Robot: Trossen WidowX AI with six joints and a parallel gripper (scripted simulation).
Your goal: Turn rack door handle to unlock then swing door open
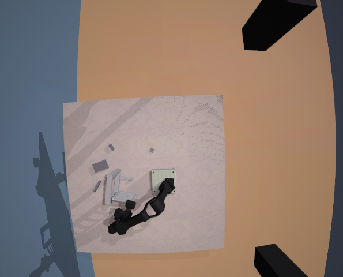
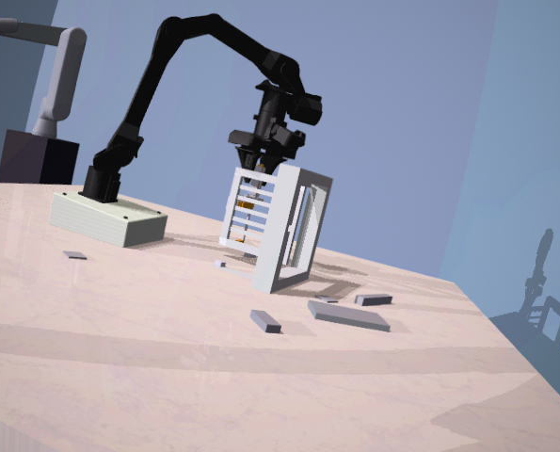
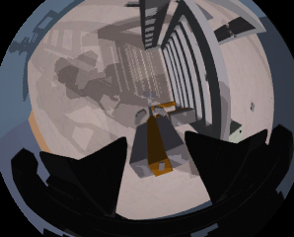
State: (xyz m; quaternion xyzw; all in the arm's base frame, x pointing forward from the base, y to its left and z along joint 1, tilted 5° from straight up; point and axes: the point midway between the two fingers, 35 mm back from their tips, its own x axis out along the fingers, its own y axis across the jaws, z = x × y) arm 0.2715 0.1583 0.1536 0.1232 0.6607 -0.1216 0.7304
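Note:
The slatted door (image 1: 124, 195) (image 2: 230, 204) (image 3: 212, 74) is swung out from its upright grey-white frame (image 1: 108, 190) (image 2: 271, 234), roughly square to it in the top view. The upright handle (image 3: 142, 148), grey with an orange stripe, stands on the door's outer side; its orange parts show through the slats in the exterior view. It looks turned a little off the door's line in the wrist view, but I cannot tell its exact turn. My gripper (image 1: 126, 213) (image 2: 257, 173) (image 3: 157, 138) points down over the handle. The fingers are open, one on each side, with visible gaps. Their lowest tips are partly hidden in the exterior view.
A low bar (image 1: 126, 179) (image 2: 231, 268) reaches out from the frame's foot. A grey slab (image 1: 100, 165) (image 2: 347, 314), a small block (image 1: 111, 147) (image 2: 265, 321) and a thin piece (image 1: 97, 186) (image 2: 373, 298) lie around the frame. My arm's pale base (image 1: 158, 175) (image 2: 88, 218) stands nearby.

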